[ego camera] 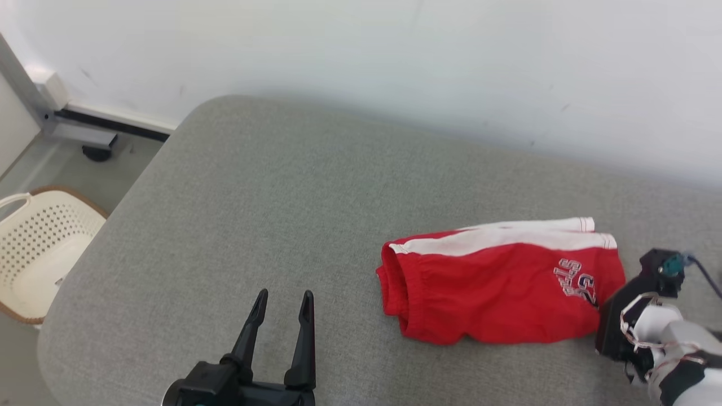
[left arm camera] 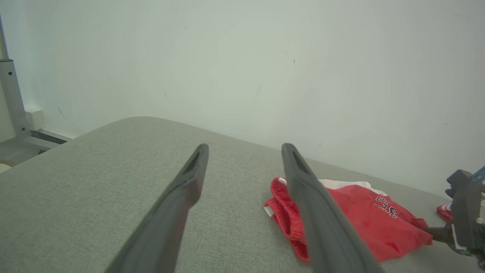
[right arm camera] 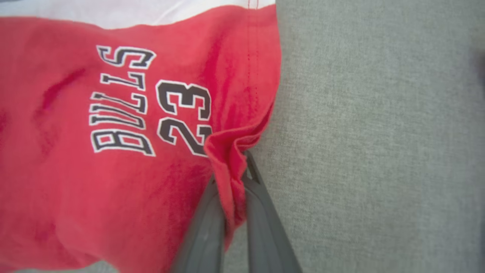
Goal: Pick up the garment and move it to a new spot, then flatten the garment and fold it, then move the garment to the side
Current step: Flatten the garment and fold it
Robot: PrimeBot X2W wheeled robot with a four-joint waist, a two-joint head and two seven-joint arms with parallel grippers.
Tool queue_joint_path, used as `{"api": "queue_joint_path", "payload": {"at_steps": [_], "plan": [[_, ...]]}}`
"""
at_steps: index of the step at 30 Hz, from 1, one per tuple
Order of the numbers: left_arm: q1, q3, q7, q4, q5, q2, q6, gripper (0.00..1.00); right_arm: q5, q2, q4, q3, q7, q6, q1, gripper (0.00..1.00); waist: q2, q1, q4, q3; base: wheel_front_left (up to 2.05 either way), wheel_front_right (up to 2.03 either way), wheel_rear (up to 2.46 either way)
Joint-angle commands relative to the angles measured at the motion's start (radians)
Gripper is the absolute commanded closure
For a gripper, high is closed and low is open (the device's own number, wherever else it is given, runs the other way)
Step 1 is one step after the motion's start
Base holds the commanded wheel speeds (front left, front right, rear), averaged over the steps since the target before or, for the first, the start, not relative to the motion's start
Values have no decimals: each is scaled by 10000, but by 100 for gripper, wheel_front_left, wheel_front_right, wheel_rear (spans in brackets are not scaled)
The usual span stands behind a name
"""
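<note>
The garment (ego camera: 496,282) is a pair of red shorts with a white side stripe and "BULLS 23" print, lying folded on the grey cushioned surface (ego camera: 254,214) at the right. My right gripper (right arm camera: 230,172) is shut on a pinched fold of the garment's (right arm camera: 113,170) hem edge, red cloth bunched between its two fingers. In the head view the right wrist (ego camera: 648,316) sits at the garment's right end. My left gripper (ego camera: 284,304) stands open near the front edge, left of the garment (left arm camera: 363,223), with nothing between its fingers (left arm camera: 189,178).
A white wall (ego camera: 395,56) runs close behind the grey surface. On the floor at the far left stands a cream perforated basket (ego camera: 39,248). A grey metal frame with a black caster (ego camera: 96,152) sits in the back left corner. Bare grey surface stretches left of the garment.
</note>
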Motion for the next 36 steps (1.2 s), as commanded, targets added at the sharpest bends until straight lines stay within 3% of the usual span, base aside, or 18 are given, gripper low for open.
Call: {"api": "queue_joint_path", "payload": {"at_steps": [1, 15, 16, 17, 23, 31, 36], "plan": [[190, -6, 26, 5, -12, 64, 31, 0, -78, 56, 124, -1, 5, 6, 434, 100, 0, 1, -234, -435, 0, 0, 0], [665, 17, 188, -245, -236, 240, 175, 0, 3, -51, -599, -193, -71, -7, 1747, 100, 0, 1, -669, -1068, 0, 0, 0], [658, 10, 197, -253, -252, 241, 181, 0, -11, -20, -689, -226, -17, -7, 1785, 68, 0, 1, -689, -1086, 0, 0, 0], [653, 9, 202, -260, -261, 243, 198, 0, -5, 43, -814, -253, 34, -7, 1809, 0, 0, 1, -715, -1111, 0, 0, 0], [671, -25, 232, -279, -299, 262, 213, 0, -113, -182, -1796, -422, 692, -7, 1719, 0, 0, 1, -788, -1229, 0, 0, 0], [765, -81, 208, -351, -382, 272, 204, 0, -971, -985, -4405, -1434, 3214, -7, 1753, 0, 0, 1, -686, -1232, 0, 0, 0], [657, -94, 183, -387, -432, 257, 184, 0, -1856, -659, -6136, -2481, 4513, -7, 2248, 0, 0, 1, -542, -955, 0, 0, 0]]}}
